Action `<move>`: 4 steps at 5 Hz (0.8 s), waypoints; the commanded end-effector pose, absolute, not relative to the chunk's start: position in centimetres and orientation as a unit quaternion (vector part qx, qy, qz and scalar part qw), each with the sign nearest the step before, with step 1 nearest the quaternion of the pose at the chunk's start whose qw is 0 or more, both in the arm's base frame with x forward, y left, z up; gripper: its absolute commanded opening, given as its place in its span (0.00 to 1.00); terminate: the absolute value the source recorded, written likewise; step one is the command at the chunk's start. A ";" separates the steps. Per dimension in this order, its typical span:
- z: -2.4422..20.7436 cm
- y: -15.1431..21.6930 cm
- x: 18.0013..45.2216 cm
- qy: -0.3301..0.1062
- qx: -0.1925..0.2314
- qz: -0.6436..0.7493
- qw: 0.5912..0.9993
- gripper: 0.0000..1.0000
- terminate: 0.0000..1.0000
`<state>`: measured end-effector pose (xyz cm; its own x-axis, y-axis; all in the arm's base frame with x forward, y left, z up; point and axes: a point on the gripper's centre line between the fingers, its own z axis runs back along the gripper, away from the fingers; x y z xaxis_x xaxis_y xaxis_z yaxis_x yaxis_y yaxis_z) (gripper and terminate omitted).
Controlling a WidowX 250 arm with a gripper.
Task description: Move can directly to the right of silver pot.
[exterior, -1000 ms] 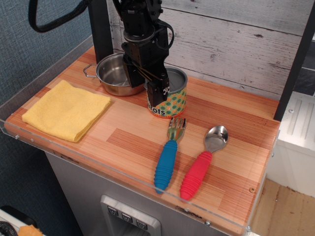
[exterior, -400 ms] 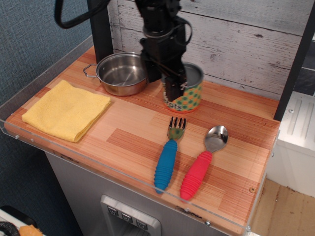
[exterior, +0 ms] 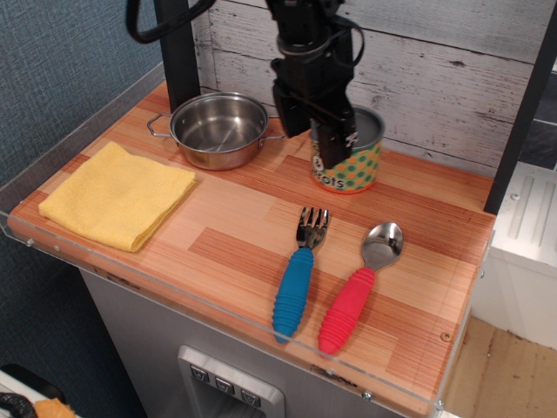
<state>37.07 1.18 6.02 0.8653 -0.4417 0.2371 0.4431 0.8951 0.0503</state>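
The silver pot stands empty at the back left of the wooden table. The can, orange-yellow with green dots and a grey lid, is upright to the right of the pot, with a small gap between them. My gripper comes down from above and is open at the can's left rim. One dark finger covers the can's front left side, and the other finger is clear of the can, to its left. I cannot tell whether the can rests on the table or hangs just above it.
A folded yellow cloth lies at the front left. A blue-handled fork and a red-handled spoon lie in front of the can. A black post stands behind the pot, and a plank wall runs along the back.
My gripper has moved the can to the right and slightly back, from right against the pot's front right side to a spot apart from it. The pot has stayed in place.
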 end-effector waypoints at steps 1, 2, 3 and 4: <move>8.0 0.4 38.3 -0.145 -0.007 -0.236 0.961 1.00 0.00; 8.8 0.6 37.1 -0.141 0.005 -0.222 0.965 1.00 0.00; 10.5 1.6 35.3 -0.139 0.021 -0.192 0.971 1.00 0.00; 11.8 2.8 33.8 -0.139 0.019 -0.164 0.976 1.00 0.00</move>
<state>33.17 2.53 9.65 0.9212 -0.3242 0.2150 0.3195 0.9458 0.0573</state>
